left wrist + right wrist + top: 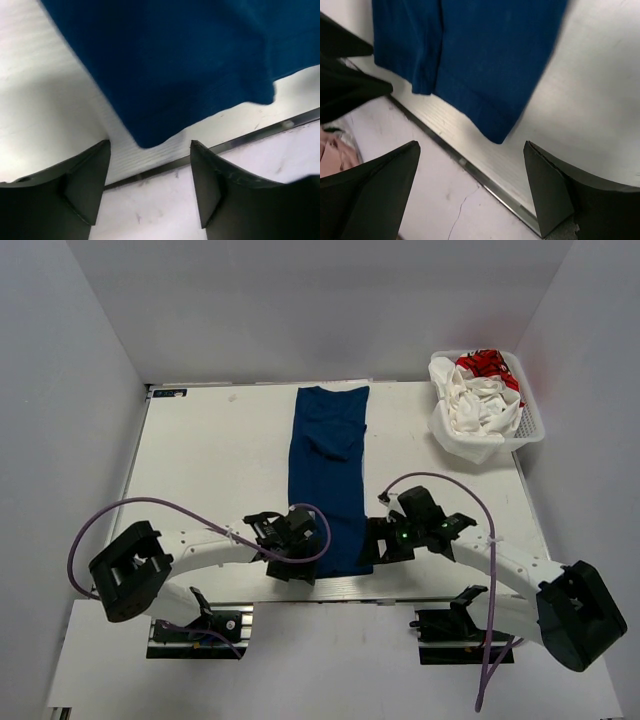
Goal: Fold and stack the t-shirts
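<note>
Blue t-shirt [328, 475] is lying folded into a long narrow strip down the middle of the white surface [220, 460]. Its near end is reaching almost to the metal strip [240, 140] that is running along the near edge.

The left pincer [288, 538] is hanging at the near left corner of that end. In its wrist view the two dark fingers are standing apart with nothing between them, and a rounded corner of blue cloth is lying just past the fingertips.

The right pincer [385, 540] is hanging at the near right corner. Its jaws are standing wide and gripping nothing, and a hem corner is pointing toward the gap. Whether either pincer is touching the cloth cannot be told.

Farther out, the strip is running straight toward the far edge, with a loose fold lying across its upper middle.

At the far right corner a white basket [535, 420] is holding a red patterned cloth and crumpled white cloth, some of it spilling over the near rim.
</note>
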You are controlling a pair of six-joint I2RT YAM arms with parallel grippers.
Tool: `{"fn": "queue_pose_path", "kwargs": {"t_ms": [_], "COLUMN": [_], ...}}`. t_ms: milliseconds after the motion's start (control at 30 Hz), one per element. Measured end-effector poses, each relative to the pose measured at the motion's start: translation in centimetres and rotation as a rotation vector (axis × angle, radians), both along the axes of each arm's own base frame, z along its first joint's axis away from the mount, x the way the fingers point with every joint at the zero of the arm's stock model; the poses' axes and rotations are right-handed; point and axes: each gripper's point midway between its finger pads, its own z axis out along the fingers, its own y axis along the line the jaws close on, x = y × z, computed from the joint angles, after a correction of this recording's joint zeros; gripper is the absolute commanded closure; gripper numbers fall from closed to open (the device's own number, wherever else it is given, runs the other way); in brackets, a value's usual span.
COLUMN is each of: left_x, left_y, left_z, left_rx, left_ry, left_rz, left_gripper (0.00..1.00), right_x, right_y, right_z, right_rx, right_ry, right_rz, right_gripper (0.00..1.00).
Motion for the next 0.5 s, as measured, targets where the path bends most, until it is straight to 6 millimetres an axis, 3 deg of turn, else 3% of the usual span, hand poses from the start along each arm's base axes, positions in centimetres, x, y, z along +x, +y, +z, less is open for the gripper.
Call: {"fn": "queue_pose_path", "kwargs": {"t_ms": [33,100,133,200,267,333,367,400,500], "left_x": [0.1,0.5,0.6,0.9,1.1,1.2,1.2,1.2,1.1], "left_y": [-0.2,-0.6,-0.8,-1.1,-1.3,-1.5,-1.5,-1.5,-1.5], "left_z": [0.0,-0.2,-0.3,-0.4,-0.7,-0.7,-0.7,-0.7,-0.7], "left_rx": [-0.002,-0.001,0.0,-0.001,0.003,-0.002,-0.003,-0.004,-0.005], "left_ry": [-0.003,-0.007,-0.003,-0.008,-0.008,-0.009,-0.009,-0.009,-0.007], "left_rz": [-0.002,-0.004,-0.007,-0.013,-0.014,-0.019,-0.022,-0.022,-0.025], "left_gripper": [0.39,0.54,0.54,0.73,0.88,0.9,0.9,0.9,0.91], "right_x": [-0.5,-1.4,-1.7,-2.2,-2.3,-2.4,-2.3,-2.2,-1.6], "right_y": [0.1,0.3,0.3,0.4,0.5,0.7,0.7,0.8,0.7], "right_z": [-0.3,-1.0,-1.2,-1.7,-2.1,-2.7,-2.9,-3.0,-3.7], "right_rx": [-0.003,-0.013,-0.019,-0.031,-0.042,-0.055,-0.061,-0.067,-0.1], "right_ry": [0.024,0.066,0.078,0.099,0.113,0.124,0.128,0.121,0.106], "right_rz": [0.01,0.033,0.038,0.048,0.052,0.051,0.048,0.049,0.029], "right_gripper": [0.1,0.1,0.1,0.14,0.3,0.4,0.54,0.6,0.7]}}
